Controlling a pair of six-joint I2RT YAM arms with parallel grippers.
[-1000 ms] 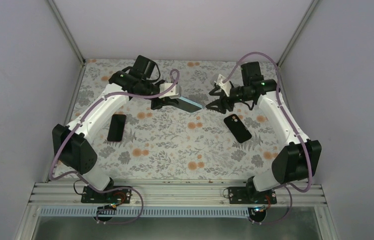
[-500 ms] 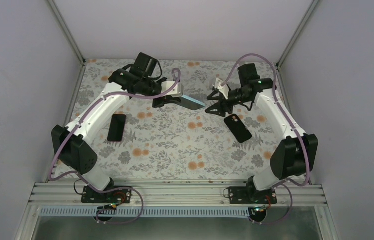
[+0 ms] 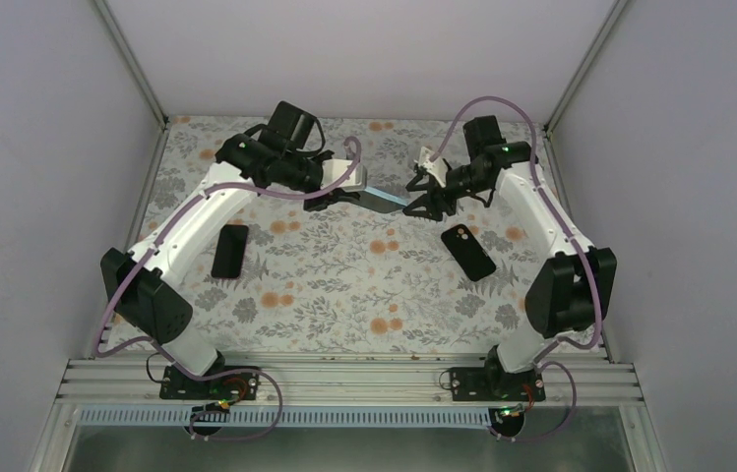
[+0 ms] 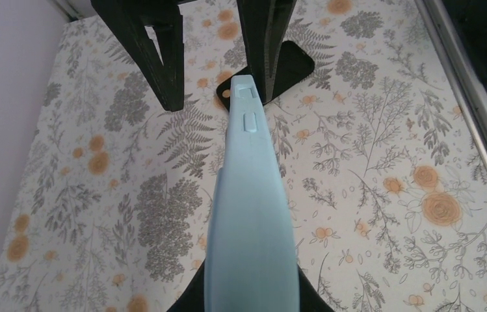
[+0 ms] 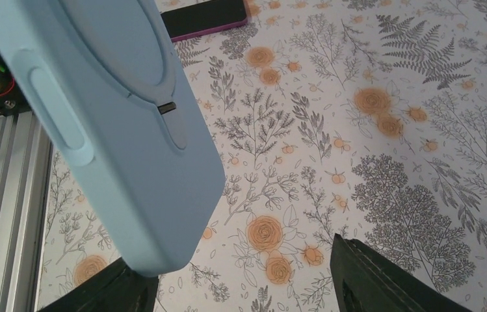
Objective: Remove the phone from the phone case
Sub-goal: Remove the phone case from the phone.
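Note:
My left gripper point(image 3: 337, 195) is shut on a light blue phone case point(image 3: 381, 200) and holds it above the flowered table, its free end pointing right. The case fills the left wrist view point(image 4: 248, 214) edge-on. My right gripper point(image 3: 423, 200) is open at the case's free end. In the right wrist view the case point(image 5: 104, 123) lies against my left finger point(image 5: 107, 292), with my right finger point(image 5: 383, 279) well apart. Whether a phone is inside the case cannot be told.
A black phone with a camera bump point(image 3: 468, 251) lies on the table right of centre, under my right arm. A dark phone with a purple rim point(image 3: 230, 250) lies at left; it also shows in the right wrist view point(image 5: 205, 16). Metal rails edge the table.
Both grippers moved only slightly with the blue case. My right gripper closed in on the case's free end.

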